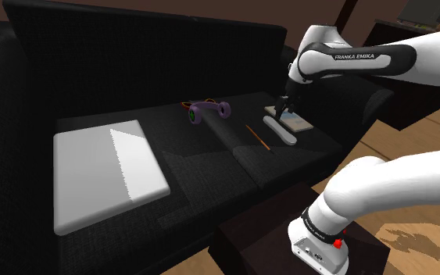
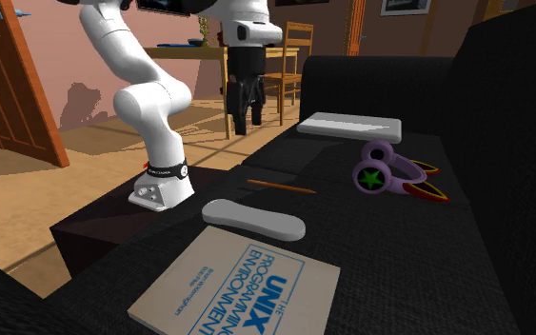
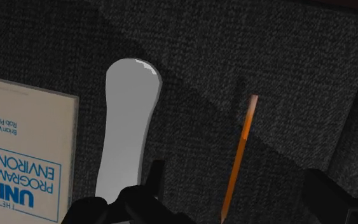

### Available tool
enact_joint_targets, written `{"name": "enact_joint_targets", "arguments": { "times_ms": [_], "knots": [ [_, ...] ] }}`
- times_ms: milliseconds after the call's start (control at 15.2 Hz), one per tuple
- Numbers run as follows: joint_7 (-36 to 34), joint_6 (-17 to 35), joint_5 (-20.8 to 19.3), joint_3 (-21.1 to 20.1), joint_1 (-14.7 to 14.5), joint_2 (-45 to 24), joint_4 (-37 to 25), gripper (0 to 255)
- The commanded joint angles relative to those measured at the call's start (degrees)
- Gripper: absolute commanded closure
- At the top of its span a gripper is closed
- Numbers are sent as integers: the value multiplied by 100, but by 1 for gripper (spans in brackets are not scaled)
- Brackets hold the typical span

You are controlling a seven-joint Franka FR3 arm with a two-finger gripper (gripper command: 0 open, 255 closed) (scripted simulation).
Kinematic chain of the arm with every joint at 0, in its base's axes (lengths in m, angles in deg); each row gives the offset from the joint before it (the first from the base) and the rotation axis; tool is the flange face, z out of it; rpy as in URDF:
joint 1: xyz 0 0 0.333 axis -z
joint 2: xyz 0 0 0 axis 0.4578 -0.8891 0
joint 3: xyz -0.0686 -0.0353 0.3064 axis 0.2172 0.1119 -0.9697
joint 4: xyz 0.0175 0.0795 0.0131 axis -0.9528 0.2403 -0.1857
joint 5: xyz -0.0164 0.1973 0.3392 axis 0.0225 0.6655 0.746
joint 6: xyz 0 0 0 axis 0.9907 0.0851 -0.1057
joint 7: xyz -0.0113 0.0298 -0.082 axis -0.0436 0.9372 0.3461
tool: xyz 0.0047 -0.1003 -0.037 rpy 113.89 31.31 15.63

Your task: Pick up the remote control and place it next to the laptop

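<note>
Wrist view: the tool (image 3: 236,177) is seen with its two black fingers spread wide and nothing clasped between them. It is held above the black sofa (image 3: 285,57). The remote control (image 3: 128,127), drawn as a plain pale grey elongated slab, is laid flat on the seat cushion, just beside a book (image 3: 25,153) whose cover is lettered "UNIX Programming Environment". An orange pencil (image 3: 239,159) is laid on the remote's other side, a little apart from it, so that the remote is found between book and pencil. One finger is seen over the remote's near end, while the pencil is framed in the gap between the fingers and is touched by neither. In the shoulder view, the closed grey laptop (image 1: 105,172) is laid at the seat's left end, well apart from the remote. A purple pair of headphones is placed near the backrest, between the two.
</note>
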Motion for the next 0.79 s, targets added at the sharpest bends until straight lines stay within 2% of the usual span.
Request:
{"name": "enact_joint_targets", "arguments": {
  "times_ms": [0,330,660,726],
  "knots": [
    [201,374,-37,266,64,-300,21,0],
    [757,1204,90,912,107,-1201,-131,0],
    [1520,1934,617,1555,19,-2273,-471,0],
    [1542,2020,646,1567,12,-2330,-437,0]
  ]
}}
